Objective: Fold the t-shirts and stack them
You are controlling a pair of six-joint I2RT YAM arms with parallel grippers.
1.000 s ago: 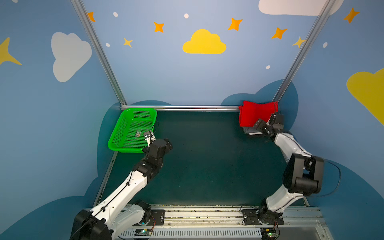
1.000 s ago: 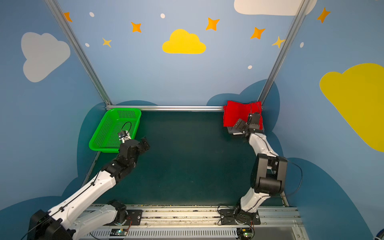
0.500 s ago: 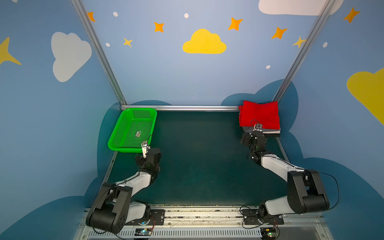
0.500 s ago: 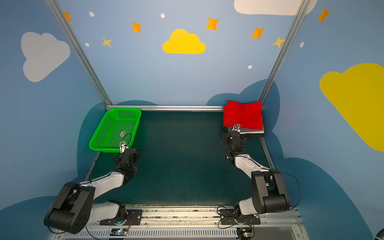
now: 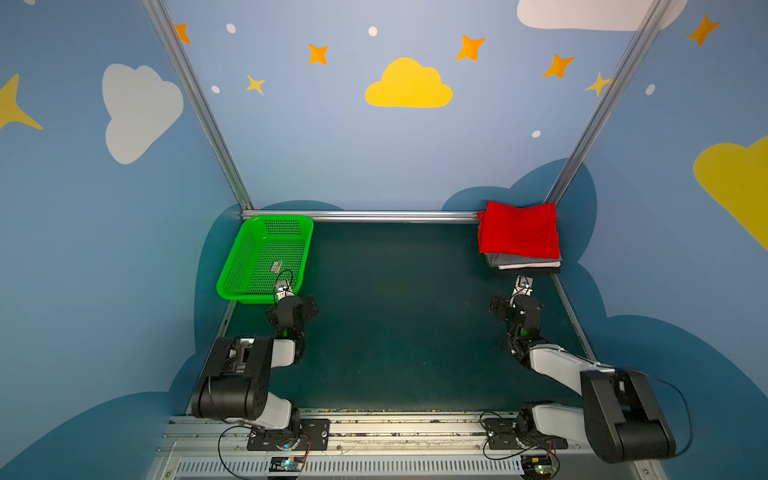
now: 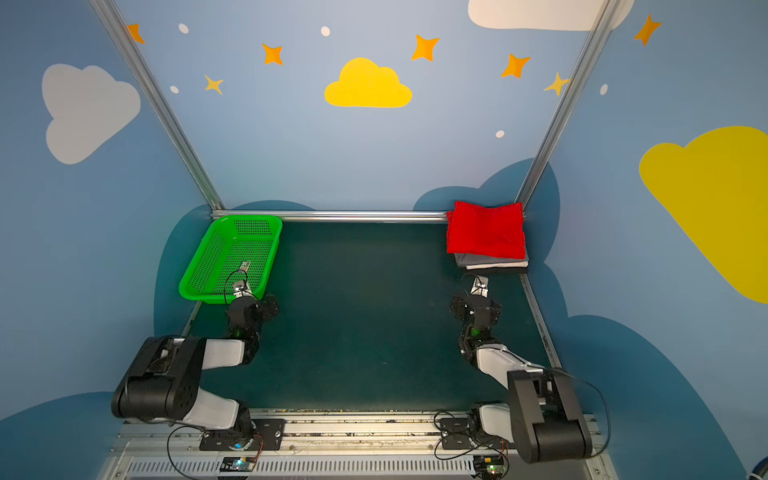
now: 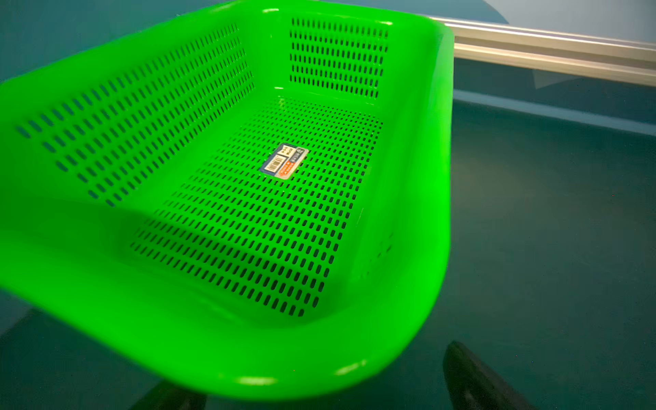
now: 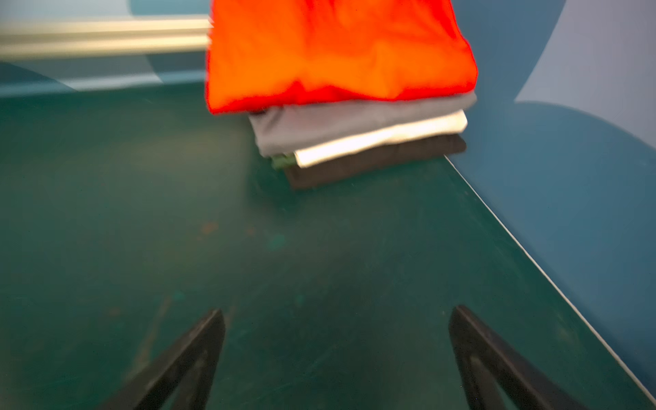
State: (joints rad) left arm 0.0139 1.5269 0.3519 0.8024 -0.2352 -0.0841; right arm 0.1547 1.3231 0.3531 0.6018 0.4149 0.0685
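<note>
Only the right wrist view shows green cloth [image 8: 283, 161] among the t-shirts [image 8: 340, 53]. They lie ahead of the right gripper [image 8: 337, 309], which is spread wide and empty.

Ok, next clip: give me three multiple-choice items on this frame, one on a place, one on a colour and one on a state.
1. Where on the table is the stack of t-shirts?
A. far right corner
B. far left corner
C. centre

2. What colour is the top t-shirt?
A. grey
B. black
C. red

3. The right hand is:
A. shut on cloth
B. open and empty
C. out of view

Answers:
1 A: in both top views the stack lies at the back on the right.
2 C: red cloth covers the rest of the stack.
3 B: its fingers stand wide apart over bare table, short of the stack.
</note>
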